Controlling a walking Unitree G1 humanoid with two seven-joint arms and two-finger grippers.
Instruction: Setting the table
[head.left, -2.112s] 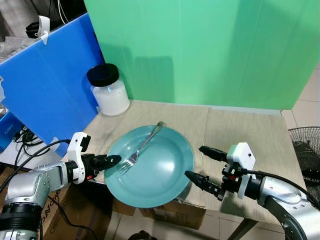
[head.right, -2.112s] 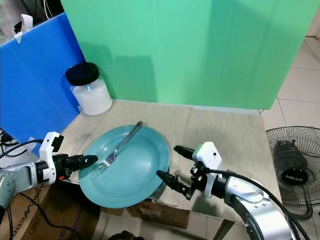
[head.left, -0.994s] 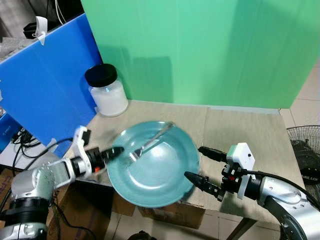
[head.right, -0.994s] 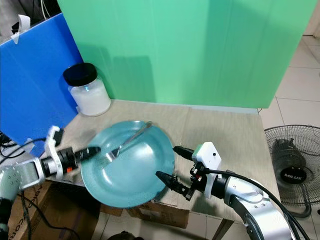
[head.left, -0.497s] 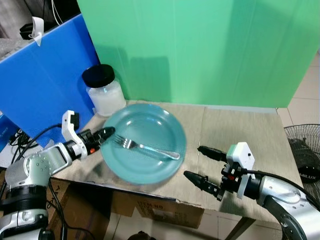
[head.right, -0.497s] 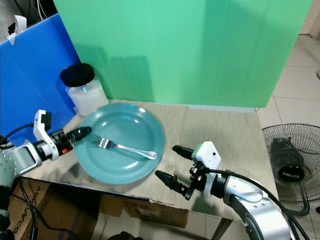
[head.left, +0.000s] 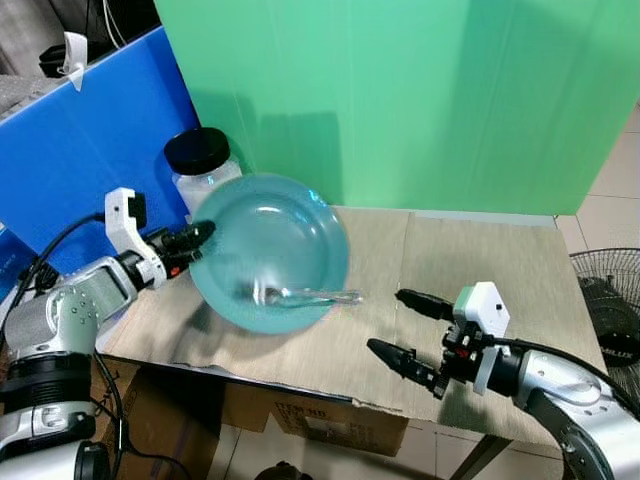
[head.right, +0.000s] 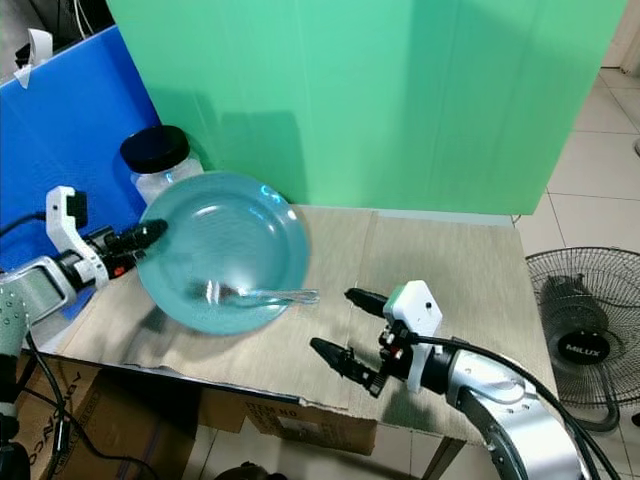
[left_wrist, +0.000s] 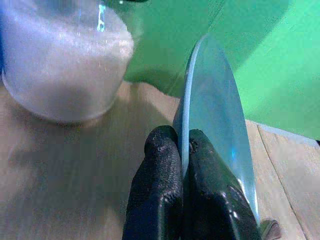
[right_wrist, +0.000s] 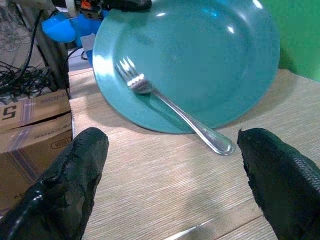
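A teal plate (head.left: 268, 250) is held tilted up on its lower edge above the table's left side, its face turned toward me. My left gripper (head.left: 196, 236) is shut on the plate's left rim, its fingers (left_wrist: 165, 185) pinching the edge. A silver fork (head.left: 305, 295) lies at the plate's low edge, its handle sticking out to the right; it is blurred. My right gripper (head.left: 410, 332) hangs open over the table's front right part, a little right of the fork, nothing between its fingers (right_wrist: 70, 185).
A glass jar (head.left: 203, 168) with a black lid stands at the back left, just behind the plate. A green screen (head.left: 420, 100) rises behind the table (head.left: 480, 260) and a blue board (head.left: 80, 170) stands on the left. A fan (head.right: 585, 320) stands on the floor, right.
My left gripper has lifted and tipped the plate from flat to steeply tilted, moving it back toward the jar. The fork has slid down to the plate's lower edge. My right gripper has stayed put.
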